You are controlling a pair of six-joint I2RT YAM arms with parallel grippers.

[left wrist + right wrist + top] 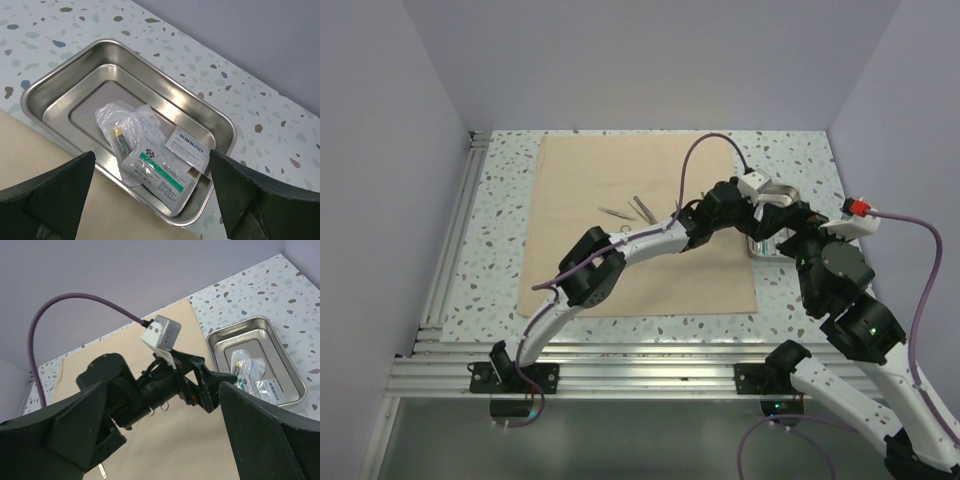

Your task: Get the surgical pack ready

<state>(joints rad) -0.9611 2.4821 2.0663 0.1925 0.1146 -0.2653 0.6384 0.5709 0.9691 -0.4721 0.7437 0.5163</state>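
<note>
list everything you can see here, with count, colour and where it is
large tan cloth sheet: one, tan, spread flat on the table
shiny rectangular steel tray: one, silver, on the table beside the cloth's right edge
clear plastic packets: several, clear with white and green labels, inside the tray
small metal instruments: at least four, silver, on the cloth near its middle
speckled table: one, white with grey flecks, under everything
left gripper: one, black, open above the tray
right gripper: one, black, open and empty, facing the left arm's wrist
</note>
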